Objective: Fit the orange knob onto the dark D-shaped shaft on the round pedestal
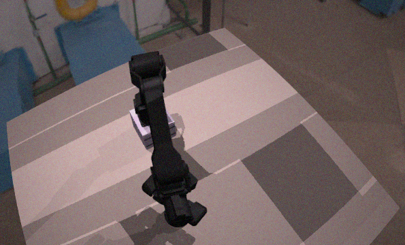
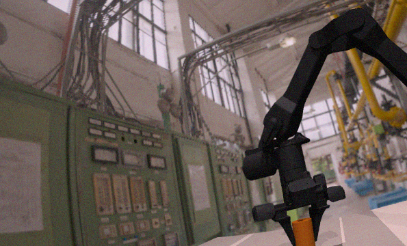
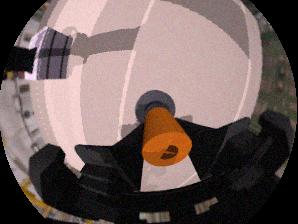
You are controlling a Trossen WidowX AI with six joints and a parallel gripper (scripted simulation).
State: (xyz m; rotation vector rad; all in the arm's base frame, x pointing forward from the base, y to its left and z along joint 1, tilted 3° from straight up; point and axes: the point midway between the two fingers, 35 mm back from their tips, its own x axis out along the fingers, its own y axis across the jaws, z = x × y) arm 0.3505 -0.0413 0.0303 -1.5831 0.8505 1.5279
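Note:
The orange knob (image 2: 304, 229) (image 3: 159, 124) is an upright cylinder with a dark hole in its top face. My gripper (image 2: 304, 239) (image 3: 159, 123) is shut on it, one black finger on each side. The round grey-blue pedestal (image 3: 142, 105) lies beyond the knob's far end in the wrist view, and a darker ring shows around that end. The shaft is hidden behind the knob. I cannot tell how far the knob is over the shaft or whether a gap remains. In the top view the arm hides the knob and pedestal; the exterior view cuts off the knob's lower end.
The striped table (image 1: 222, 85) (image 3: 100, 95) carries a pale, layered block (image 1: 139, 127) (image 3: 60, 55) under the arm's base. Arm shadows fall across the table. Green cabinets (image 2: 59, 164) and blue objects (image 1: 100, 44) stand in the background beyond the table edge.

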